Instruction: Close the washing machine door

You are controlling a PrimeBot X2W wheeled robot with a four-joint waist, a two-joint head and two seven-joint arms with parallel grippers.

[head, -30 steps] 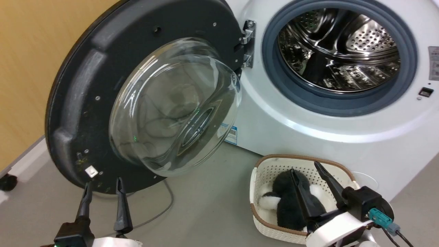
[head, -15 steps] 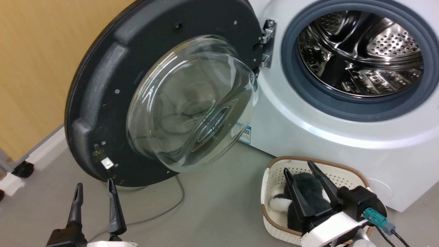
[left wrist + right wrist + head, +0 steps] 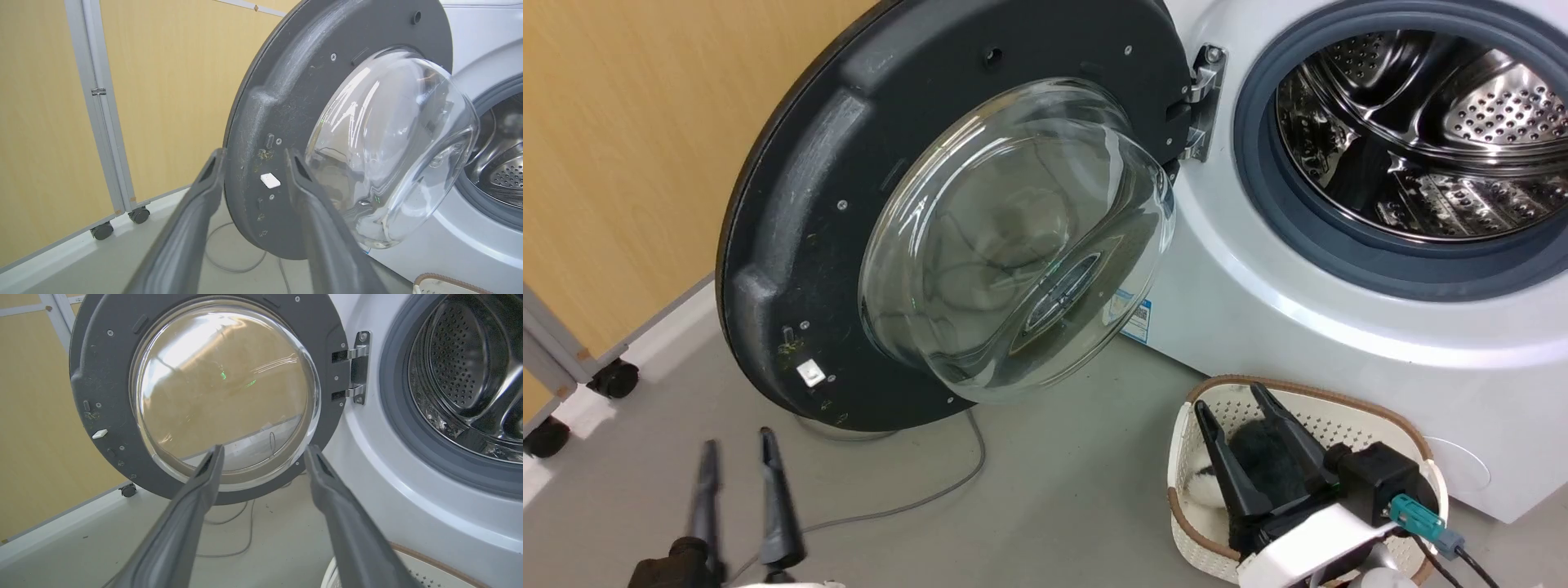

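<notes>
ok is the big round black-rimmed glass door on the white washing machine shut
No, the door hangs wide open on its hinge, steel drum exposed.

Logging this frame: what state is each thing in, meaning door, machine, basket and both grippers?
washing machine door: open, swung wide on its hinge.
washing machine: porthole uncovered, steel drum showing no laundry.
left gripper: open, holding nothing.
right gripper: open, holding nothing, over the basket.
basket: on the floor, holding a dark and white fluffy item.
</notes>
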